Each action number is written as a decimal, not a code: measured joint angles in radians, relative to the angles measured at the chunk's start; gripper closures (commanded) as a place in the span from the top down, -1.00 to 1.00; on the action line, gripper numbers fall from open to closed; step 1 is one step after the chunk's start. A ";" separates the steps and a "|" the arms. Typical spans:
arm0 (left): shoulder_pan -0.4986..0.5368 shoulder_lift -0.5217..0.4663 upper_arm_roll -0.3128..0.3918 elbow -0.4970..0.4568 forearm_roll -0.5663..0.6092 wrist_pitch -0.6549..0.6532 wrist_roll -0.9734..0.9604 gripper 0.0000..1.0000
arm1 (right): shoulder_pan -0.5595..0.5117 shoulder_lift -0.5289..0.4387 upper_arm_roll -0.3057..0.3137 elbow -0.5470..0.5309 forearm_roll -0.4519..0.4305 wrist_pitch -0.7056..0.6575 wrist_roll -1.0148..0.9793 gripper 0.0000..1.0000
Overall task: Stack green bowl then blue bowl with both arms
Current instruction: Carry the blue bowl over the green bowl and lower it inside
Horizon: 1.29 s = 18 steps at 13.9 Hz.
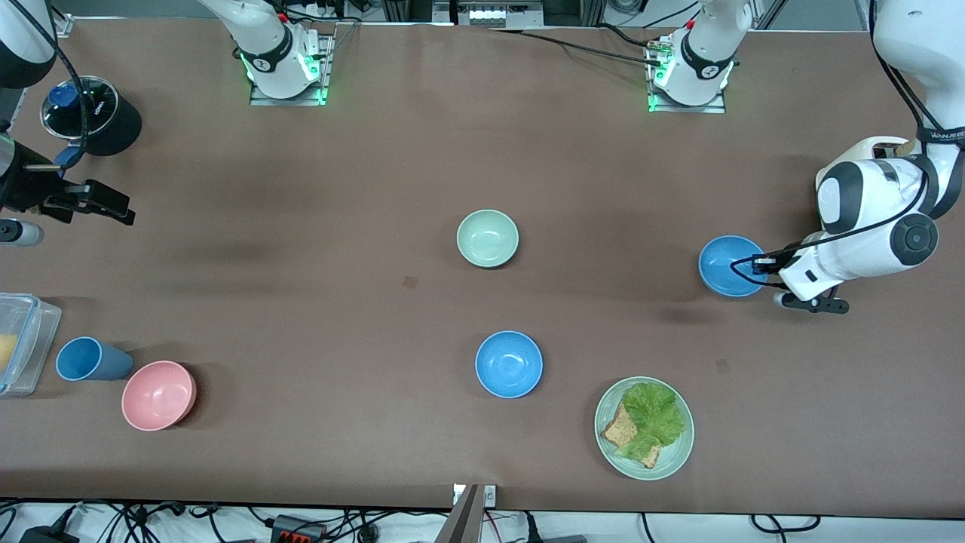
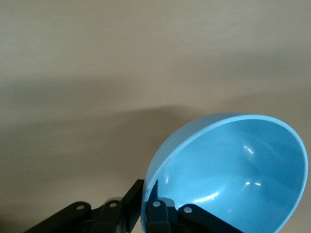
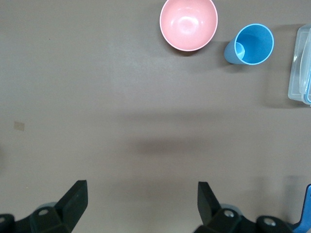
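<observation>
The pale green bowl (image 1: 488, 238) sits upright in the middle of the table. The deeper blue bowl (image 1: 730, 265) is at the left arm's end, tilted, with a shadow under it. My left gripper (image 1: 760, 265) is shut on its rim. In the left wrist view the bowl (image 2: 233, 170) fills the corner, and the gripper (image 2: 148, 195) pinches its rim, one finger inside and one outside. My right gripper (image 1: 113, 208) waits open and empty over the table at the right arm's end, and its wrist view (image 3: 141, 194) shows bare table between the fingers.
A brighter sky-blue bowl (image 1: 509, 363) sits nearer the camera than the green bowl. A green plate (image 1: 609, 445) holds lettuce and bread. A pink bowl (image 1: 159, 394), blue cup (image 1: 90, 360), clear box (image 1: 19, 343) and black container (image 1: 90, 113) are at the right arm's end.
</observation>
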 measured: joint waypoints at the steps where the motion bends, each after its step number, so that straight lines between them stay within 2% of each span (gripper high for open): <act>1: 0.000 -0.007 -0.027 0.011 -0.043 -0.020 -0.006 -0.99 | 0.000 0.000 0.000 0.000 0.000 0.001 0.000 1.00; 4: 0.000 -0.040 -0.155 0.019 -0.152 -0.048 -0.156 -0.99 | 0.000 0.000 0.000 0.000 0.000 0.002 0.000 1.00; 7: -0.011 -0.052 -0.368 0.042 -0.160 -0.046 -0.550 -0.99 | 0.000 0.000 0.000 0.000 0.000 0.003 0.000 1.00; 8: -0.031 -0.052 -0.414 0.049 -0.160 -0.037 -0.674 -0.99 | 0.000 0.000 0.000 -0.001 0.000 0.003 0.000 1.00; 11: -0.123 -0.036 -0.439 0.052 -0.161 0.034 -0.931 -0.99 | 0.000 0.000 0.000 -0.001 -0.001 0.003 0.000 1.00; 14: -0.243 0.026 -0.438 0.050 -0.161 0.174 -1.153 -1.00 | -0.001 0.000 -0.001 -0.001 -0.001 0.003 0.000 1.00; 18: -0.334 0.087 -0.434 0.049 -0.161 0.300 -1.292 -0.99 | -0.001 0.000 -0.001 -0.003 -0.001 0.003 0.000 1.00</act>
